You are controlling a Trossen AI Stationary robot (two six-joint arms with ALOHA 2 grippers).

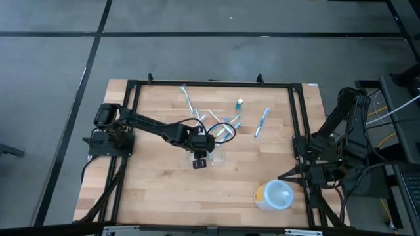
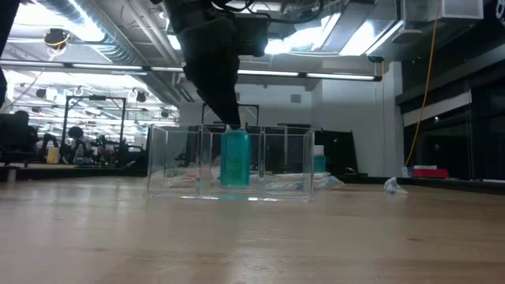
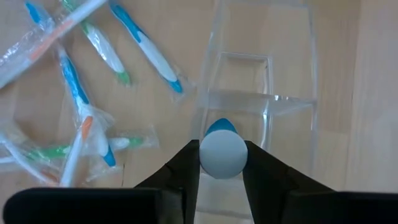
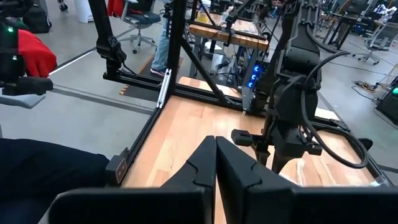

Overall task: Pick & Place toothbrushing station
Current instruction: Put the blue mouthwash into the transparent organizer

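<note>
The toothbrushing station [image 2: 177, 162], a clear rectangular holder with compartments, stands on the wooden table near its middle [image 1: 216, 159]. My left gripper [image 3: 222, 165] reaches down over it from above and is opening around a small teal tube with a white round cap [image 3: 222, 152]. The tube [image 2: 235, 158] stands upright inside the holder's middle compartment. My right gripper [image 4: 215, 155] is shut and empty, raised at the table's right edge [image 1: 283, 176]. My left gripper has the tube's white cap end [image 3: 222, 155] between its two fingers. The fingers slant down from above. The tube is upright below them inside the holder [image 3: 261, 81]. Whether its lower end [image 2: 235, 183] rests on the holder's floor I cannot tell.
Several wrapped toothbrushes [image 3: 93, 74] lie loose on the table just beyond the holder [image 1: 220, 124], with one more [image 1: 262, 122] and a small bottle [image 1: 240, 103] farther right. A round white and yellow container [image 1: 274, 195] sits near the front right corner.
</note>
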